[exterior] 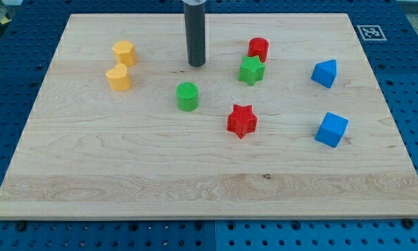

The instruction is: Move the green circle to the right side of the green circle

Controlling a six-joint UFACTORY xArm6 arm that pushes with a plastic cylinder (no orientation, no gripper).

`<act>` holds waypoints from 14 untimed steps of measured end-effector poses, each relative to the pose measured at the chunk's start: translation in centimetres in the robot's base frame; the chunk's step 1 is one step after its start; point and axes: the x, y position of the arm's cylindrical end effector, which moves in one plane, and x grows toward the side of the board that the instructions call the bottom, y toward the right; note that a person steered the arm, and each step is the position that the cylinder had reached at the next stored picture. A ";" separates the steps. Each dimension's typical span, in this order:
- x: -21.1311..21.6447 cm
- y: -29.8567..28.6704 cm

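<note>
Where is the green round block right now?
The green circle sits left of the board's centre, just below my tip, with the red star to its lower right.

The rod (pixel 195 31) is held upright, entering from the view's top edge near its middle. My tip (pixel 197 64) is set down at the rod's lower end, in the upper half of the view, with nothing touched by it
</note>
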 end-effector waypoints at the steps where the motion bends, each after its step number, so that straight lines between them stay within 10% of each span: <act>1: 0.7 0.2; 14: 13.2 0.8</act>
